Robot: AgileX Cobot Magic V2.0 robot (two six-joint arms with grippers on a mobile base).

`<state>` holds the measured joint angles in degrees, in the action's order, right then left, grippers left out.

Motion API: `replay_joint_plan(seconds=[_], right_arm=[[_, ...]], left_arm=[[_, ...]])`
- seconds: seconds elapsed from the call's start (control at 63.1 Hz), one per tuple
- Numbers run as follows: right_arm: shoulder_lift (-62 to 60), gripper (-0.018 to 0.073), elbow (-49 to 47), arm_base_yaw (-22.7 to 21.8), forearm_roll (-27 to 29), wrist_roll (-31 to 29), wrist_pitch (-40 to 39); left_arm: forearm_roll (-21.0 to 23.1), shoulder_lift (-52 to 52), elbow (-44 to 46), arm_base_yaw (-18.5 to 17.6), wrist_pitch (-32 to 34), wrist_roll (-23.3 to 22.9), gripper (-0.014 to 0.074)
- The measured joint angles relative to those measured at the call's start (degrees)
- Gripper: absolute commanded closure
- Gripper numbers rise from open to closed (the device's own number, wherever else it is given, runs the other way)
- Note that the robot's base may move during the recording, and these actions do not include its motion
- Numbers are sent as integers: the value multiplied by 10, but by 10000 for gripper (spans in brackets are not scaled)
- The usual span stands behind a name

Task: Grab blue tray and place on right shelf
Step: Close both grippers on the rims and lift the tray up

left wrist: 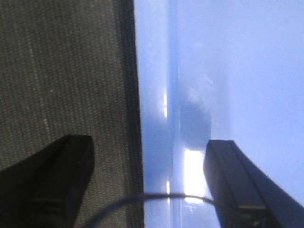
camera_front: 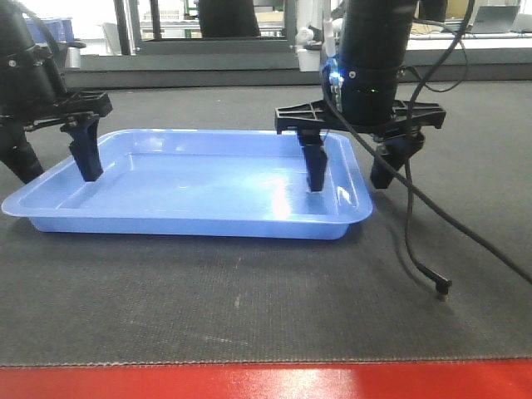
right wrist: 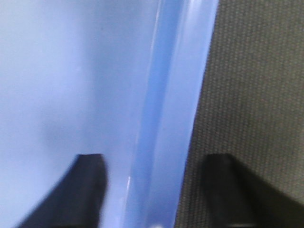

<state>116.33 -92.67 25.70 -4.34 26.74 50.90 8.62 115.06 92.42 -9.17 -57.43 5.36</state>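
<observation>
The light-blue tray (camera_front: 199,179) lies flat on the dark grey mat. My left gripper (camera_front: 56,170) is open and straddles the tray's left rim, with one finger inside the tray and one outside on the mat. The left wrist view shows the rim (left wrist: 152,95) between the spread fingers of the left gripper (left wrist: 147,147). My right gripper (camera_front: 349,179) is open and straddles the right rim in the same way. In the right wrist view the rim (right wrist: 190,71) runs between the fingers of the right gripper (right wrist: 154,161). Neither gripper pinches the rim. The right shelf is out of view.
The grey mat (camera_front: 249,299) ends at the table's red front edge (camera_front: 266,384). A loose black cable with a plug (camera_front: 440,287) hangs from the right arm onto the mat, right of the tray. Metal frames and glass stand behind the table (camera_front: 166,33).
</observation>
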Motion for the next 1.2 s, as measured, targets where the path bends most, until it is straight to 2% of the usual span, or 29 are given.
replay_joint_plan(seconds=[0.095,0.111,0.143,0.206,0.443,0.697,0.95,1.203], right_arm=[[0,502,0,0,0,0,2],[0,524,0,0,2,4,2],[0,505,-3,0,6,8,1],[0,500,-4,0,8,9,0],[-12,502,-4,0,11,12,22],[-107,502,-4,0,0,1,67],[-222,502,-4,0,-1,-35,128],[-302,502,4,0,-4,-61,184]], left_arm=[[0,0,1,0,-1,0,512],[0,0,1,0,-1,0,577],[0,0,1,0,-2,0,657],[5,0,1,0,-4,-1,626],[12,-6,2,-4,-15,-21,639],[10,-102,1,-20,-57,-43,638],[-18,-214,1,-61,-118,-101,638],[-36,-289,1,-114,-137,-135,638]])
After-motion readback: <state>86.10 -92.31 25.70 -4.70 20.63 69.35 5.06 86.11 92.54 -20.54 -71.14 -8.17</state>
